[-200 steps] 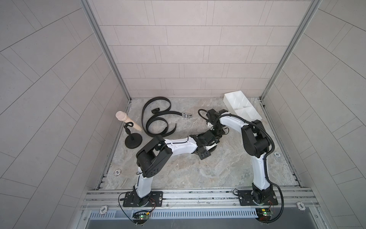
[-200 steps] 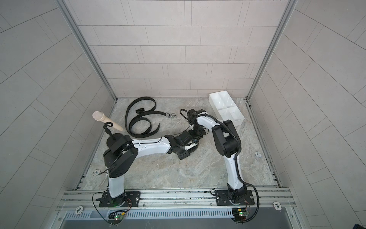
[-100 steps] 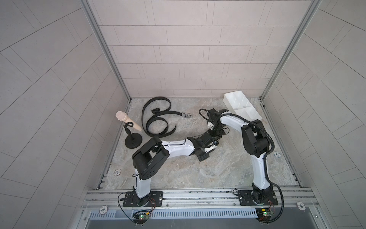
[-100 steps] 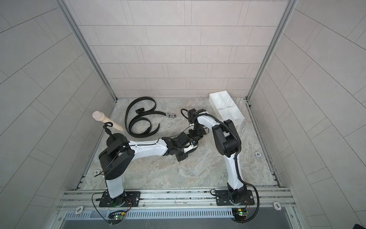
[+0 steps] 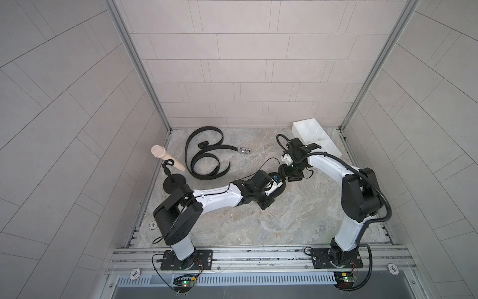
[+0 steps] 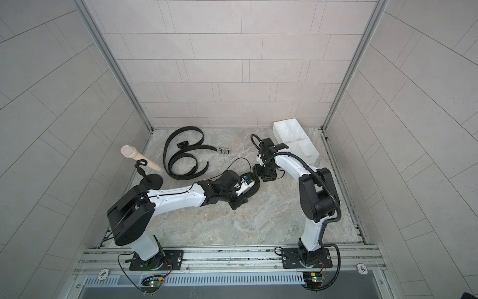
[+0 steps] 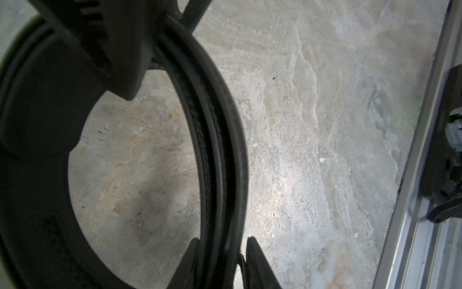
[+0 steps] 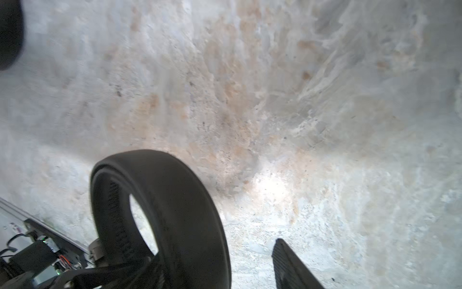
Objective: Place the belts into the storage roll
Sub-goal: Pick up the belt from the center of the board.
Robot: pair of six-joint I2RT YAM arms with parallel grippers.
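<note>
A black belt wound into a round coil [image 7: 217, 150] stands on edge just above the stone table, and my left gripper [image 7: 221, 244] is shut on its layers. In both top views the coil [image 6: 254, 187] sits mid-table where the two arms meet. My right gripper [image 8: 225, 250] is open beside the coil [image 8: 180, 200]. One of its fingers [image 8: 287, 260] stands clear of the belt, the other is hidden behind it. Two loose belts [image 5: 207, 165] curl at the back left, one with a silvery buckle [image 5: 244, 151]. The white storage roll [image 5: 314, 134] sits at the back right.
A black round-based stand with a beige peg [image 5: 166, 159] is at the left wall. A metal rail [image 5: 258, 252] runs along the table's front edge. The right arm's elbow [image 5: 359, 196] rises over the right side.
The left gripper closed on the coiled belt. Then the right gripper opened and let go of it. The left arm shifted slightly towards the front.
</note>
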